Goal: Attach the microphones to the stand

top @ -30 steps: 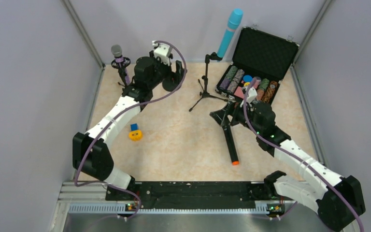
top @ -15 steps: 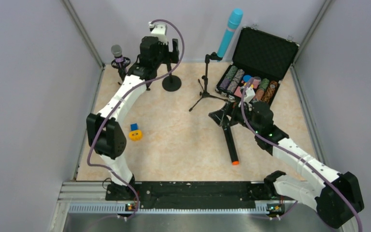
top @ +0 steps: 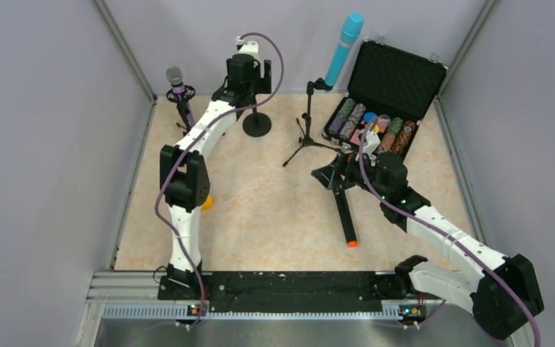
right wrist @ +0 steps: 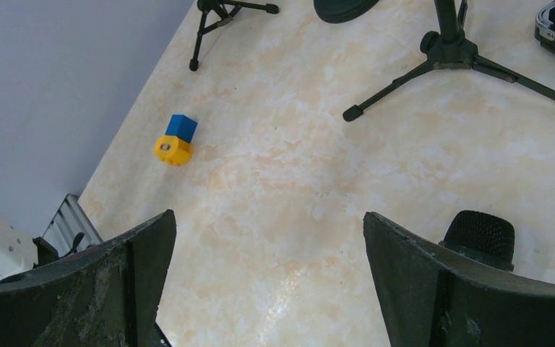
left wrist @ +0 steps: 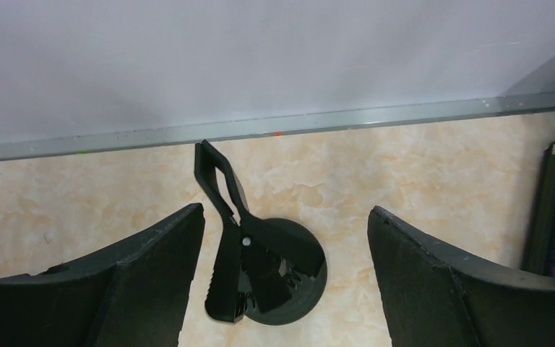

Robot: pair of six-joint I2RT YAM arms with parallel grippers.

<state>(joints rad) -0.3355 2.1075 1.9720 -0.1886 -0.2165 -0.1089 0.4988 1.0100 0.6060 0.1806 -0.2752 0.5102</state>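
Stretched farther back than a second ago, the left claw [left wrist: 285, 211] hangs wide and empty above the round-base stand [top: 256, 124]. The purple microphone [top: 175, 78] is mounted left of that stand and the blue microphone [top: 343, 45] right of it. The black microphone [top: 345, 213] lies on the surface [top: 274, 210] nearer and rightward, beside the wide, empty right claw [top: 334, 173].

I see a glossy beige marbled tabletop [left wrist: 405, 181] and a matt black plastic round-based clip stand [left wrist: 303, 253].
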